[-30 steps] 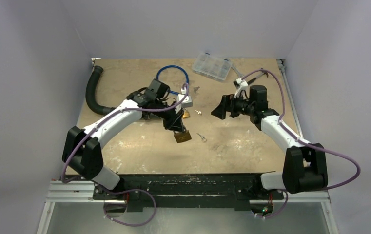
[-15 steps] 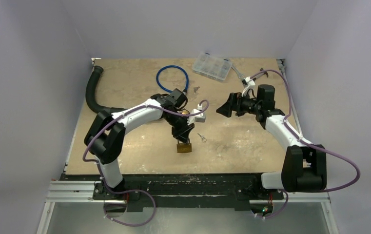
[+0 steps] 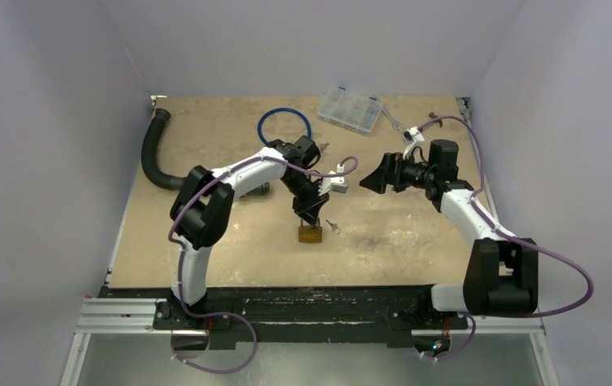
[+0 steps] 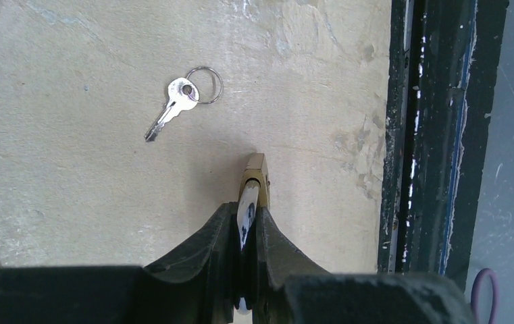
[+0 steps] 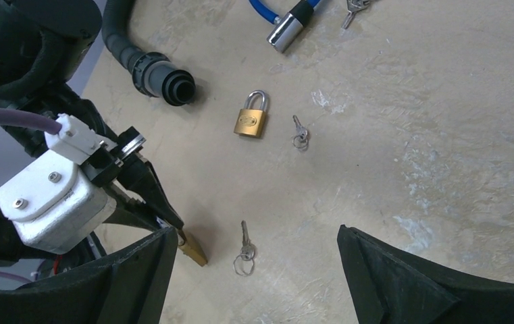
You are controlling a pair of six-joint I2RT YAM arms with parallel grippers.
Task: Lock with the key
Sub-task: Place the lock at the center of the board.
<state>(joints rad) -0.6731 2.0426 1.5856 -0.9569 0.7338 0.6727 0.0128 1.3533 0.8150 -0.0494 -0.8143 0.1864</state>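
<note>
1. Padlock (image 4: 255, 177), the brass one, is hanging body-down from the left gripper (image 4: 248, 226), whose fingers are pressing together on its upper end; it is sitting low over the table (image 4: 71, 175) near the front edge; whether it is touching the board I cannot tell.
2. Right gripper (image 5: 257, 233) is hovering with its fingers spread wide and nothing between them; it is looking down at the nearest key (image 5: 244, 248), which is lying flat on its ring just beside the held lock.
3. I am judging the step in hand to be setting the lock down, with the key not yet picked up; the next move is calling for the left gripper to let go of the lock, then for the right arm to descend on that key, pinching the bow so the blade is sticking out, then lining it with the keyway, which is not showing in any view.
4. A second padlock (image 5: 252, 118) is lying further back with another key (image 5: 299, 135) beside it; both are sitting apart from the work.
5. Clear compartment box (image 3: 351, 108) is sitting at the far edge, lid seemingly shut; what is lying in its compartments is too small to tell.
</note>
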